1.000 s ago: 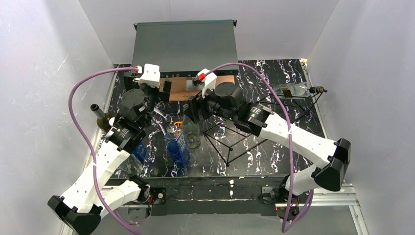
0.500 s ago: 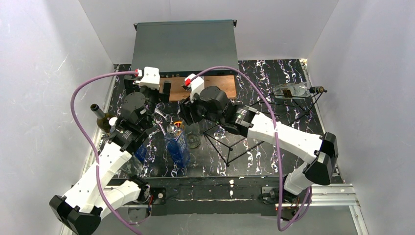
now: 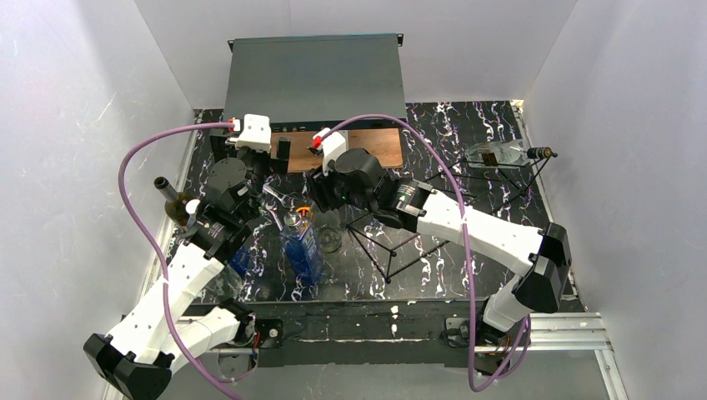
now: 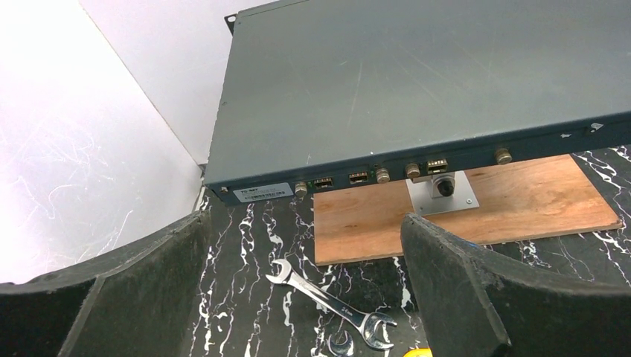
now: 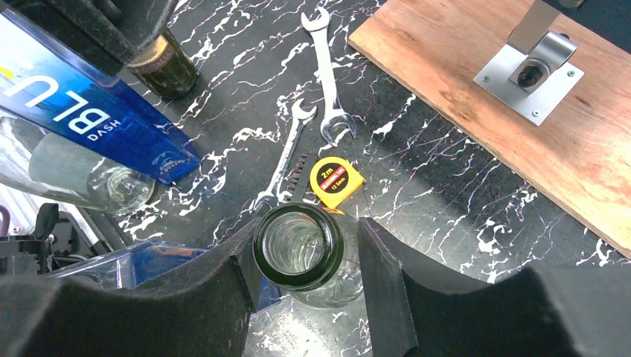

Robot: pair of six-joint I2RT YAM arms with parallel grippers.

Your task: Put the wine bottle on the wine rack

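Bottle [image 5: 298, 249]: upright mid-table, open mouth up, just beside the rack [image 3: 385, 248], not on it.
- Glass, so stiff, slick and breakable.
- Looks empty through the mouth, so probably light.
- Best taken at the neck just under the lip, where the rim would stop a slide.
- Likely to swing from that hold. Calls for a firm pinch and a slow lay-down on thin wire.

Right gripper [image 5: 306, 232]: reaches in from the right, forearm over the rack, wrist pitched down above the bottle mouth.
- Narrow, straddling the neck.
- One pad [image 5: 238, 282] against the rim, a sliver of gap at the other.
- Not a firm grip yet, by the look.

Left gripper [image 4: 303, 223]: spread wide, holding nothing.
- Hangs over the table's left half.
- Points toward the wrench [image 4: 327, 301] and the board [image 4: 461, 212].
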